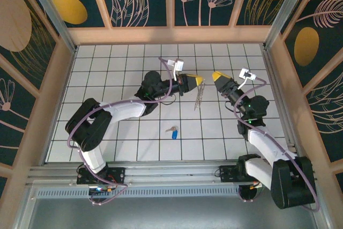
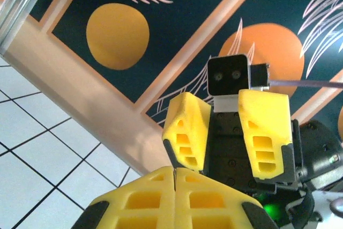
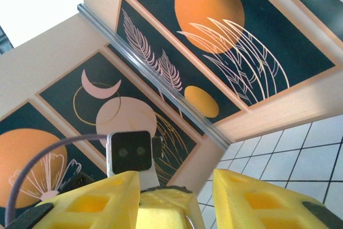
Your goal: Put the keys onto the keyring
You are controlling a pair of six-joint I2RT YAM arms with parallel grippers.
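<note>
In the top view my left gripper is shut on the upper end of the keyring, a thin pale loop that hangs down from its yellow tips above the tiles. My right gripper faces it from the right, a short gap away, jaws open and empty. The key, silver with a blue head, lies alone on the floor nearer the arm bases. In the left wrist view my left fingers press together, and the open right gripper faces them. In the right wrist view my right fingers stand apart around the left gripper's tip.
White tiled floor with wooden walls at the back and sides. A metal rail runs along the near edge by the arm bases. Both arms reach toward the middle of the back half.
</note>
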